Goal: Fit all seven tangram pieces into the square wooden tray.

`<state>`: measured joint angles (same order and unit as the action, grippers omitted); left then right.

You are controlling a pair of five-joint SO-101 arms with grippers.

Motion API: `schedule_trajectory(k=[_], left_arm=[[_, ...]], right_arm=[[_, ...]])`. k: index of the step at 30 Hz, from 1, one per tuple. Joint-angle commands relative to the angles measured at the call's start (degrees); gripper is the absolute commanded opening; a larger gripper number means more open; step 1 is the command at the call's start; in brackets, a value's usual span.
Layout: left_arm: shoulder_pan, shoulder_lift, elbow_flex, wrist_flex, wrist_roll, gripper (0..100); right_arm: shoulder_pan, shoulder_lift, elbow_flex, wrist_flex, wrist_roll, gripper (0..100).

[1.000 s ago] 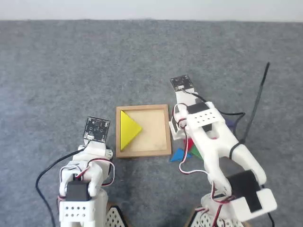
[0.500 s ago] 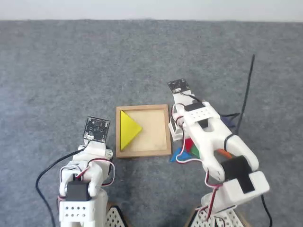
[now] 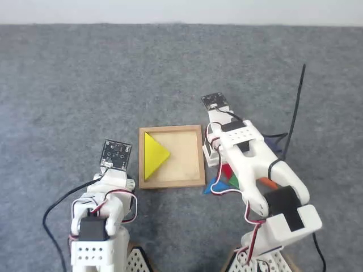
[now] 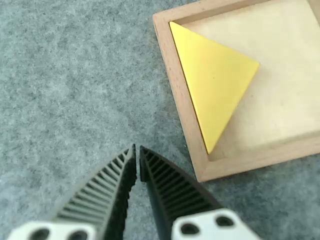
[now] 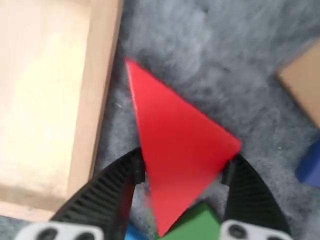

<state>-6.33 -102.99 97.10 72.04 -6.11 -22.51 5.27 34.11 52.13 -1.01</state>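
The square wooden tray (image 3: 199,153) lies mid-table with a yellow triangle (image 3: 154,154) flat against its left wall. In the left wrist view the yellow triangle (image 4: 212,90) sits inside the tray (image 4: 172,80), and my left gripper (image 4: 136,151) is shut and empty over the carpet just outside the tray's corner. My right gripper (image 5: 182,167) is open, its fingers (image 5: 125,180) straddling a red triangle (image 5: 175,140) that lies on the carpet beside the tray's rim (image 5: 100,90); both fingers stand close against its edges. A green piece (image 5: 200,225) lies next to the red one.
Right of the tray, under my right arm (image 3: 244,153), lie the red (image 3: 227,171), green (image 3: 233,182), blue (image 3: 211,186), orange (image 3: 267,182) and dark blue (image 3: 277,141) pieces. A tan piece (image 5: 300,95) lies nearby. Open grey carpet spreads behind and left of the tray.
My right arm swung left and came down over the pieces beside the tray, then almost stopped. The left arm has stayed still.
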Motion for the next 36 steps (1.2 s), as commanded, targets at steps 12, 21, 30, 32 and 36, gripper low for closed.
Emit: schedule_trajectory(k=[12, 21, 30, 32, 36], left_arm=[[-0.18, -1.05, -0.66, 0.26, 0.44, 1], [-0.18, -1.05, -0.66, 0.26, 0.44, 1], [-0.18, -1.05, -0.66, 0.26, 0.44, 1], [-0.18, -1.05, -0.66, 0.26, 0.44, 1], [-0.18, -1.05, -0.66, 0.26, 0.44, 1]], right_arm=[[0.31, -13.58, 1.85, 2.77, 0.62, 19.8], [0.22, -12.0, 0.88, 1.71, 12.31, 38.8], [0.57, 4.44, -10.46, 1.54, 14.51, 40.2], [0.48, 6.9, -12.13, 1.54, 14.51, 40.2], [0.31, 9.01, -12.84, 1.54, 14.51, 39.9]])
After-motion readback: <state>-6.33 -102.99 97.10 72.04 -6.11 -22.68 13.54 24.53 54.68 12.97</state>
